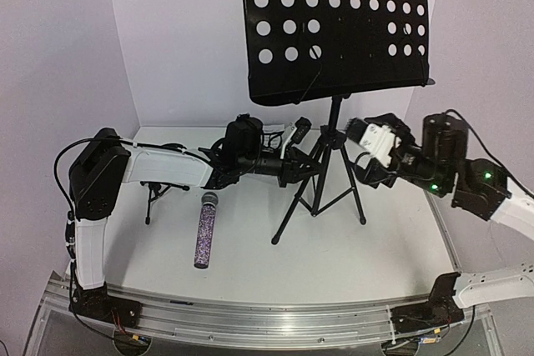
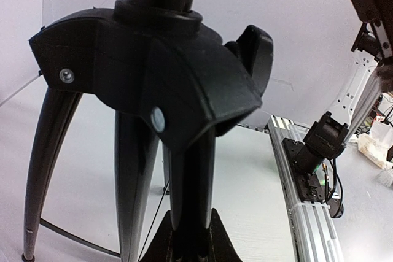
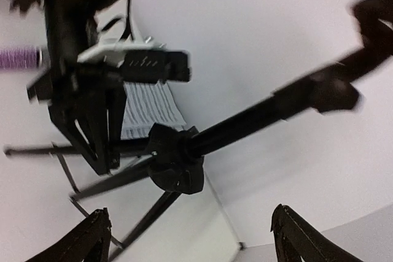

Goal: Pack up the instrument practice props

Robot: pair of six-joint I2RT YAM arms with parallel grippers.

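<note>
The tall black music stand (image 1: 334, 22) stands mid-table on its tripod legs. My left gripper (image 1: 302, 168) is shut on one leg just under the hub (image 2: 153, 65); in the left wrist view its fingers (image 2: 218, 243) clamp that leg from both sides. To the right of the stand's pole, my right gripper (image 1: 355, 152) is open. Its fingertips (image 3: 295, 231) stand wide apart short of the hub (image 3: 178, 161), with nothing between them. The purple microphone (image 1: 205, 231) lies on the table at front left. The small mic stand (image 1: 153, 193) is partly hidden under my left arm. Sheet-music pages (image 3: 144, 105) lie behind the stand.
An aluminium rail (image 1: 275, 318) runs along the near edge with both arm bases on it. White walls close in the back and sides. The stand's perforated desk overhangs both grippers.
</note>
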